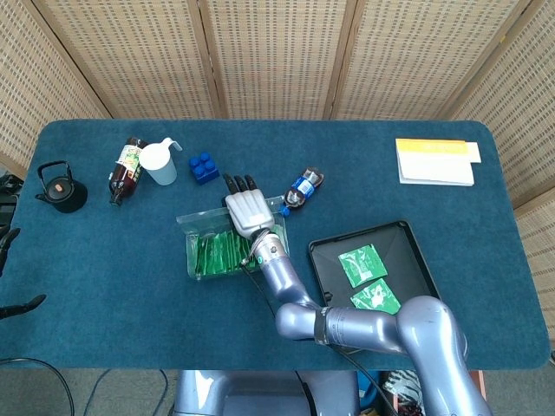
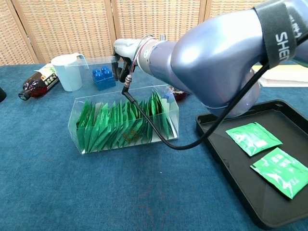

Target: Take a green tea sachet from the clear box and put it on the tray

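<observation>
Green tea sachets [image 1: 224, 252] stand packed in the clear box [image 1: 192, 227] left of the tray [image 1: 416, 250], my right hand [image 1: 247, 211] above them holding nothing; seen from the chest, its fingers [image 2: 121, 61] hang over the far wall, so I should lower slowly and pinch one sachet's top edge.

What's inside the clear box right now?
The clear box holds a row of upright green tea sachets. From the head view, the right robot hand hovers over its right end, covering the sachets there.
</observation>
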Robot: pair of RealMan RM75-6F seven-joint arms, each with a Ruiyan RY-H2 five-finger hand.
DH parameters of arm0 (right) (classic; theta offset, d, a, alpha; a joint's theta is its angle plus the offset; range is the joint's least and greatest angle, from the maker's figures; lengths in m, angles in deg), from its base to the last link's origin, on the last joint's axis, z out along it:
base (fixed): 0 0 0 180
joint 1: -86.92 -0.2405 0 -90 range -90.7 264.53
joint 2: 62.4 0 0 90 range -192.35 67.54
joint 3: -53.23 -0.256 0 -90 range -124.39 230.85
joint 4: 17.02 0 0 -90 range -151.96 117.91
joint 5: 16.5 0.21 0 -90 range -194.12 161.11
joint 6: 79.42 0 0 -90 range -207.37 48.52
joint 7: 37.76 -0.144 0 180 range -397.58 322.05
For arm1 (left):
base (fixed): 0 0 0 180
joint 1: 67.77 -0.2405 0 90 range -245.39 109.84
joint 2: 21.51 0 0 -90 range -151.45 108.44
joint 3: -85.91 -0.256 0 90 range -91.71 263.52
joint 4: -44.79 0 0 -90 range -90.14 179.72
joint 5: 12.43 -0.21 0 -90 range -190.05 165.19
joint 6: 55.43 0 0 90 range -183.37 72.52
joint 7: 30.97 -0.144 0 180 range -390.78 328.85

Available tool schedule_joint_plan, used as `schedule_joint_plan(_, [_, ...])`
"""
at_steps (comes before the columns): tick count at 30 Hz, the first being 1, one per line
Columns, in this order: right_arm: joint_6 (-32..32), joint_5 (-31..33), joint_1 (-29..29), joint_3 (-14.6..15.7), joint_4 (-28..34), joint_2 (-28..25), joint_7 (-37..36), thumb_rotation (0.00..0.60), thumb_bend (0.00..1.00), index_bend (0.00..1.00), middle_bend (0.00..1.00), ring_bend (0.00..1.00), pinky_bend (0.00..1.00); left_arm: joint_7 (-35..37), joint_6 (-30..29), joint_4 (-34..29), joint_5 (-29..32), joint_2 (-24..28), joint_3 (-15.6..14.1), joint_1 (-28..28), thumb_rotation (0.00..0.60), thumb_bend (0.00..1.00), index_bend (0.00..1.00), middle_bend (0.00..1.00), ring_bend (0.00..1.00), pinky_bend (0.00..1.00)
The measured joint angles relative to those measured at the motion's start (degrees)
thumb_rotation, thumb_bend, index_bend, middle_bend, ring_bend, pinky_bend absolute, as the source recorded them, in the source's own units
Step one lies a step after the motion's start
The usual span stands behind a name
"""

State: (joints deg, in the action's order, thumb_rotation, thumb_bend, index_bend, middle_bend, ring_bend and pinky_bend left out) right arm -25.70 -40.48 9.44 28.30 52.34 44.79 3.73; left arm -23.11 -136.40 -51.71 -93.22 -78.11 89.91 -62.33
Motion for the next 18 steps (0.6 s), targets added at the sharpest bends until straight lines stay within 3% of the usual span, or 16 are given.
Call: schedule_joint_plan(18, [-1.9, 7.3, -3.0, 1.0, 3.3, -3.2, 6.7, 0.600, 0.93, 0.67, 0.00, 0.00, 0.00, 0.2, 0.3, 0.2, 0.1, 0.0, -0.1, 0.2, 0.600, 0.10, 0.00, 0.00, 0.00, 0.00])
